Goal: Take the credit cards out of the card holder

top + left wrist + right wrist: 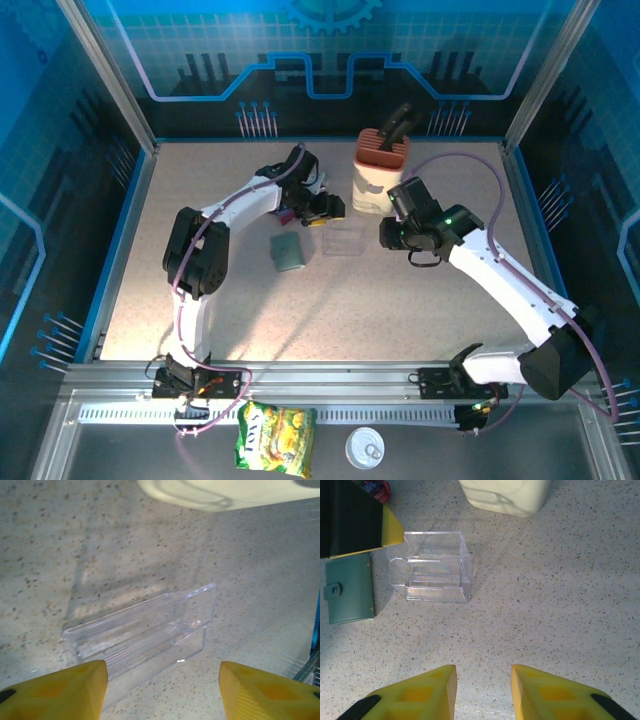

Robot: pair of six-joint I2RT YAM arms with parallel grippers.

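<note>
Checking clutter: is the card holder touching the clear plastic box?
Apart. The right wrist view shows a strip of bare table between the card holder and the clear plastic box.

The table (560, 605) under me is matt, pale and finely speckled, like stone composite. The box (432, 572) is clear hard plastic, glossy, with bright edges. The card holder (350, 592) has a smooth, dull, leather-like grey-green skin. My right gripper (483, 680) has matt yellow moulded plastic fingers. The knife block (502, 497) looks like smooth cream plastic.
</note>
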